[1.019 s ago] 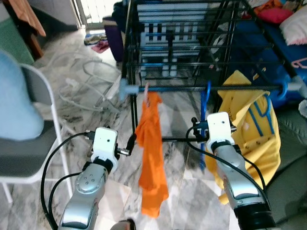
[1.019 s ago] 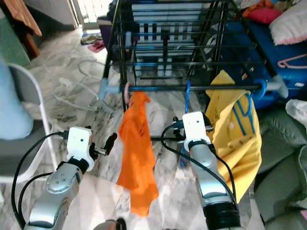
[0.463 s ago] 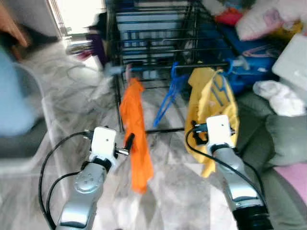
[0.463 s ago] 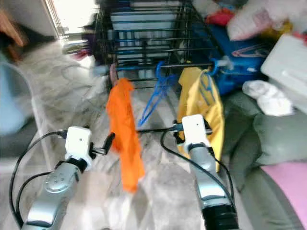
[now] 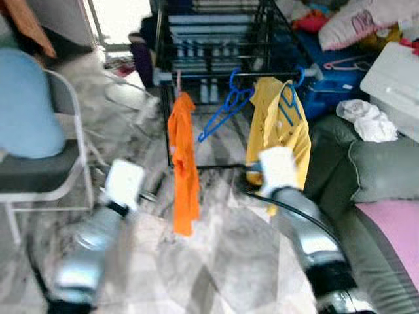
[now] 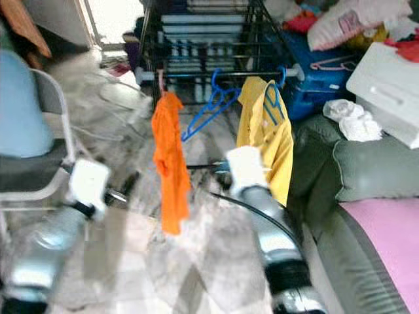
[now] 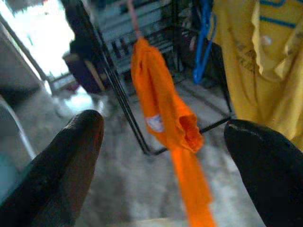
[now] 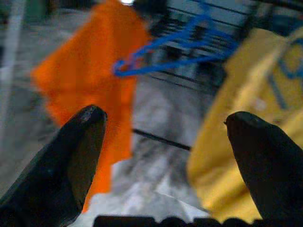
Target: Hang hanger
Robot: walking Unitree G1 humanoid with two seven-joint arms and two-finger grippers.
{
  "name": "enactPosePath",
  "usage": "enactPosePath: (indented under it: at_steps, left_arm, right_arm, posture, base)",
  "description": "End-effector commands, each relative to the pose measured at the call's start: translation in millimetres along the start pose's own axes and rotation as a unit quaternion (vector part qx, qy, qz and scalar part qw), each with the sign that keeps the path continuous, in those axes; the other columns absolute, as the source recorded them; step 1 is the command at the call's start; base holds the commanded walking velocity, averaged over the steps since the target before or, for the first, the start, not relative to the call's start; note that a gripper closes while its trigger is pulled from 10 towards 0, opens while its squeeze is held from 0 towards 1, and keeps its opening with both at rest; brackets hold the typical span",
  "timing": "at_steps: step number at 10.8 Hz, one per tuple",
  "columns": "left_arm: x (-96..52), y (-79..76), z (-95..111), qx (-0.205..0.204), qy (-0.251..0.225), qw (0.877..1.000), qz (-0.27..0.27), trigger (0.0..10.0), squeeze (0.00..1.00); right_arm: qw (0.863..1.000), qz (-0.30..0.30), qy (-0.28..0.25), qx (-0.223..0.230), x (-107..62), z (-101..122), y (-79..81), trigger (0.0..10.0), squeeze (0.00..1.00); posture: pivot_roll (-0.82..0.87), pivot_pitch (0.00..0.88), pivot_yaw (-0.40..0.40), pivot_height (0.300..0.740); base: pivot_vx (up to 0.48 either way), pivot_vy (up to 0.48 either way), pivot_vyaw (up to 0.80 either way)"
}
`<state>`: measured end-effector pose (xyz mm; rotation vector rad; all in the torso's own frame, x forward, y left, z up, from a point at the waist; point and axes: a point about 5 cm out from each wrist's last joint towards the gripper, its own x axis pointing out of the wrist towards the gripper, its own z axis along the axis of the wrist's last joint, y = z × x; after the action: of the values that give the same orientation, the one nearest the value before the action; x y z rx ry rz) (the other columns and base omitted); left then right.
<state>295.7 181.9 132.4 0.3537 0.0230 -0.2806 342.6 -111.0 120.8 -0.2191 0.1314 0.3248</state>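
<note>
On the rack rail (image 5: 262,74) your blue hanger (image 5: 226,108) hangs between orange garment (image 5: 184,167) and yellow shirt (image 5: 278,134) — both end effectors, left (image 7: 161,161) and right (image 8: 163,156), gape wide, empty.

Daylight glare from doorway (image 5: 118,16); arms motion-blurred; wrist views soft.

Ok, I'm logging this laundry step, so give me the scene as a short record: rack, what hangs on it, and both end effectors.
rack: black wire drying rack
hanging, robot's left to right: orange garment; empty blue hanger; yellow shirt
left end effector: open, holding nothing, facing the orange garment
right end effector: open, holding nothing, facing the blue hanger
</note>
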Motion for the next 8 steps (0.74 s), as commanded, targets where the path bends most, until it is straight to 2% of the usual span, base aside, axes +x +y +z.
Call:
enactPosePath:
  at_steps: [1, 2, 3, 4, 5, 6, 7, 8]
  left_arm:
    - [6.2, 2.1, 6, 0.044, -0.014, 0.998, -0.030, 10.0, 0.00]
    - [8.0, 6.4, -1, 0.059, -0.004, 0.998, -0.036, 10.0, 0.00]
    - [6.9, 5.8, -6, 0.048, -0.001, 0.999, -0.022, 10.0, 0.00]
    - [2.3, -2.3, -9, -0.011, -0.014, 1.000, -0.009, 10.0, 0.00]
    - [-9.3, -13.5, -19, -0.044, -0.012, 0.998, 0.038, 10.0, 0.00]
    - [-20.1, -23.0, -31, -0.064, 0.000, 0.996, 0.063, 10.0, 0.00]
    - [-35.3, -29.5, -48, -0.072, 0.029, 0.992, 0.100, 10.0, 0.00]
    - [-47.4, -31.3, -52, -0.058, 0.034, 0.991, 0.112, 10.0, 0.00]
  right_arm:
    - [0.999, 0.035, 0.004, -0.026, 6.2, 1, 4.5, 10.0, 0.00]
    - [0.994, 0.067, 0.000, -0.090, 13.9, 4, 17.9, 10.0, 0.00]
    - [0.994, 0.097, -0.010, -0.056, 14.4, 2, 27.5, 10.0, 0.00]
    - [0.993, 0.098, -0.029, -0.060, 12.9, -1, 35.3, 10.0, 0.00]
    - [0.994, 0.107, -0.009, -0.028, 8.4, -13, 39.6, 10.0, 0.00]
    - [0.995, 0.103, 0.002, 0.002, 6.4, -21, 39.7, 10.0, 0.00]
    - [0.997, 0.069, -0.017, 0.030, 3.6, -21, 32.3, 10.0, 0.00]
    - [0.999, 0.002, -0.027, 0.034, 0.3, -23, 17.0, 10.0, 0.00]
  posture:
    - [0.07, 0.000, -0.016, 0.740]
    - [0.07, 0.000, -0.014, 0.740]
    - [0.07, 0.000, -0.007, 0.740]
    - [0.07, 0.000, -0.001, 0.740]
    - [0.06, 0.000, 0.002, 0.740]
    - [0.06, 0.000, 0.000, 0.740]
    - [0.08, 0.000, -0.007, 0.740]
    - [0.10, 0.000, -0.012, 0.740]
  base:
    - [0.000, 0.000, 0.00]
    - [0.000, 0.000, 0.00]
    - [0.000, 0.000, 0.00]
    - [0.000, 0.000, 0.00]
    - [0.000, 0.000, 0.00]
    - [0.000, 0.000, 0.00]
    - [0.000, 0.000, 0.00]
    - [0.000, 0.000, 0.00]
